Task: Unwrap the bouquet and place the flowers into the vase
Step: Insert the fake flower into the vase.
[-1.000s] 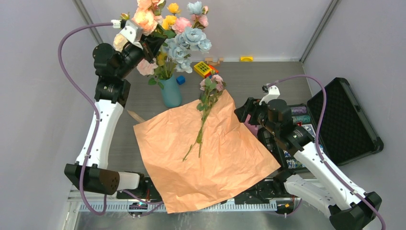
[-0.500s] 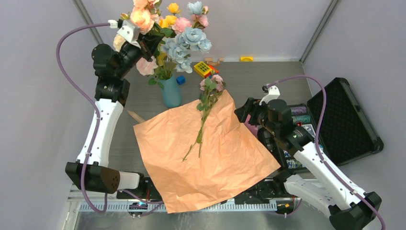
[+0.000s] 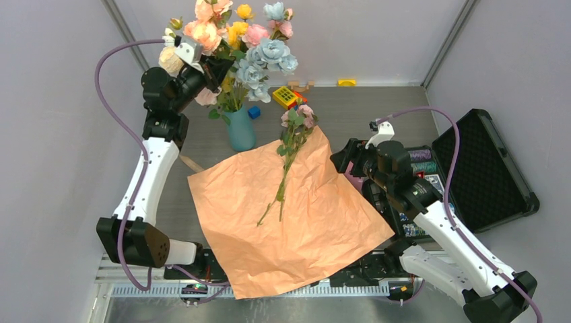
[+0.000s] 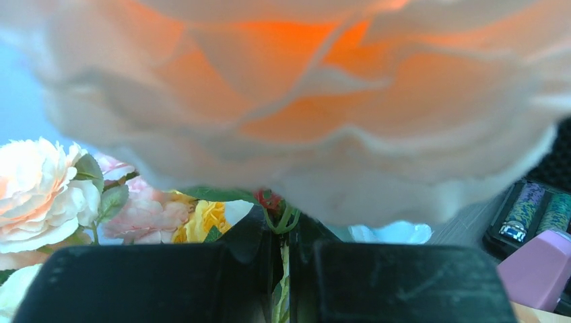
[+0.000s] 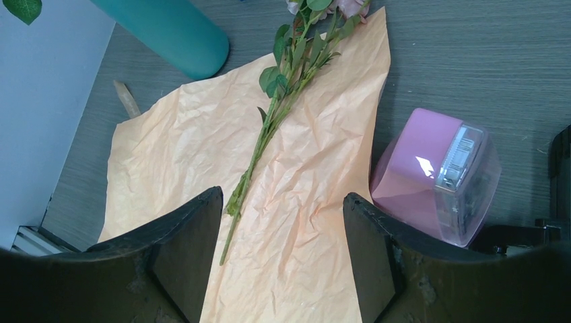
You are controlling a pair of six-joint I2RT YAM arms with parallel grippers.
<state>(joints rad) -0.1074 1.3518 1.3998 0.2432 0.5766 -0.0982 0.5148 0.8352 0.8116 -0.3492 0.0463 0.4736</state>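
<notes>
Grey panel walls close in a grey wood-grain bench (image 3: 377,114). Spread flat across the middle of the top view lies the crinkled kraft paper (image 3: 303,229) of the bouquet, fully opened, so the unwrapping looks done. A black case (image 3: 485,168) sits open at the right edge.

The left arm (image 3: 151,175) reaches into the upper left of the frame, above the teal vase (image 3: 241,131). The vase stands just beyond the paper's upper left corner and already carries most of the flowers (image 3: 266,54). The right arm (image 3: 431,215) hangs at the paper's right side, near a pink box (image 5: 434,175), its jaws wide apart with nothing between them. Two leafy stems with mauve-pink blooms (image 3: 283,182) lie on the paper, heads at its upper edge.

In the left wrist view the left jaws are closed on a thin green stem (image 4: 283,269) just under a large peach bloom (image 4: 303,101) that fills the frame.

The step in hand appears to be seating this stem in the vase. It should go best with the stem held upright over the vase mouth and threaded down among those already standing, without pushing the vase sideways. The jaws should open only once the stem bears on the vase. The stem's lower end cannot be seen, so how deep it sits is unclear.
</notes>
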